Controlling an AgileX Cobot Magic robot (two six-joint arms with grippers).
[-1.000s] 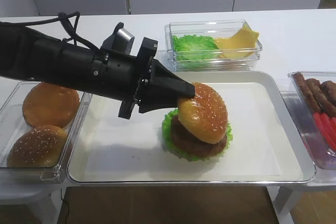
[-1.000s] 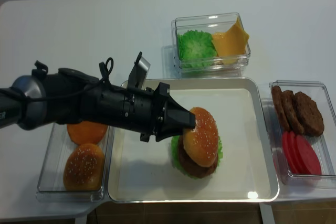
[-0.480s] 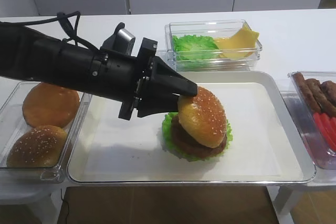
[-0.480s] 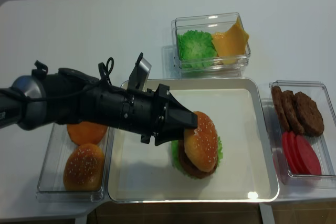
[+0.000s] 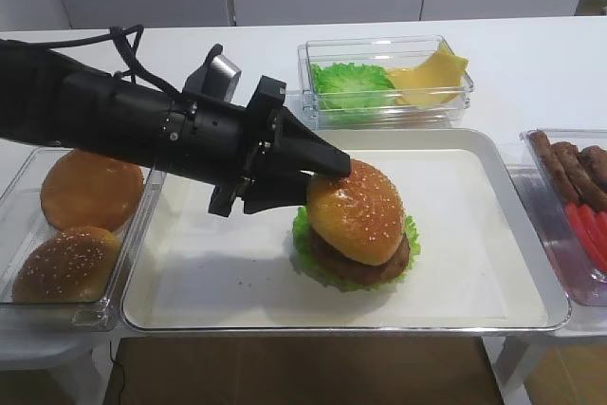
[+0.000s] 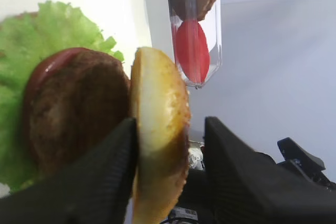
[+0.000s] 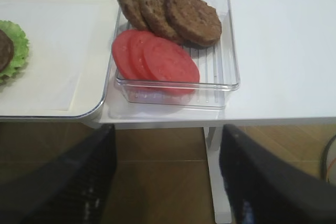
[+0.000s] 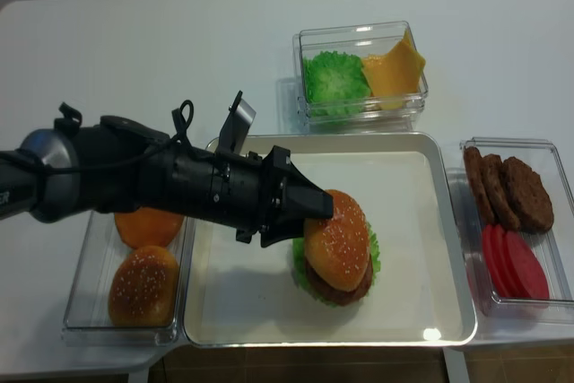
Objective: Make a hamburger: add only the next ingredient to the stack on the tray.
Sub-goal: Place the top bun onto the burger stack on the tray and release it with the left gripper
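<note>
The sesame bun top (image 5: 356, 212) rests on the brown patty (image 5: 372, 263) and green lettuce (image 5: 303, 232) of the stack on the cream tray (image 5: 218, 263). My left gripper (image 5: 327, 175) reaches in from the left, its jaws open around the bun's left edge. In the left wrist view the bun top (image 6: 157, 93) lies against one finger (image 6: 113, 182), with a gap to the other finger (image 6: 236, 171), and the patty (image 6: 73, 108) sits beside it. My right gripper (image 7: 167, 129) hangs open and empty past the table's front edge.
A clear box (image 5: 19, 234) at the left holds a smooth bun and a sesame bun. A box (image 5: 384, 82) behind the tray holds lettuce and cheese. A box (image 7: 231, 51) right of the tray holds patties and tomato slices.
The bun top has tipped down from a slant to lie flatter on the patty. My left gripper's jaws have spread apart around it.
</note>
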